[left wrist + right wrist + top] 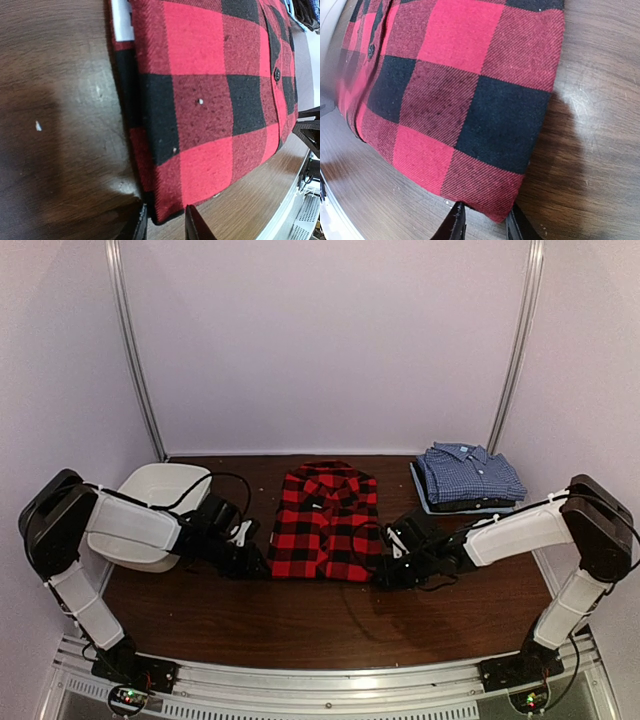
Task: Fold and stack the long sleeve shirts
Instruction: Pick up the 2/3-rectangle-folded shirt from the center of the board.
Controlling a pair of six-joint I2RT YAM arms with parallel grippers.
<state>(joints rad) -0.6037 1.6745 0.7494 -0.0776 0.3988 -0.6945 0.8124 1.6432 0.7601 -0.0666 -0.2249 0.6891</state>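
Red-and-black plaid shirt (325,523): folded into a flat rectangle, lying between the two sets of jaws with its near corners inside them.
Left gripper (166,222): jaws narrow, closed on the near-left corner; the cloth runs away ahead of the fingertips.
Right gripper (485,220): jaws narrow, pinching the near-right corner.
Blue-and-white check shirt (468,475): folded, well beyond the right jaws and to their outer side, on a dark folded piece.
Step, as judged: gripping the plaid bundle by its near corners on the table.
Doing it well: both arms should rise level and together, holding the span between the jaws constant so the folds neither sag nor pull open.
Risk: a corner pinch may catch only the upper layers.
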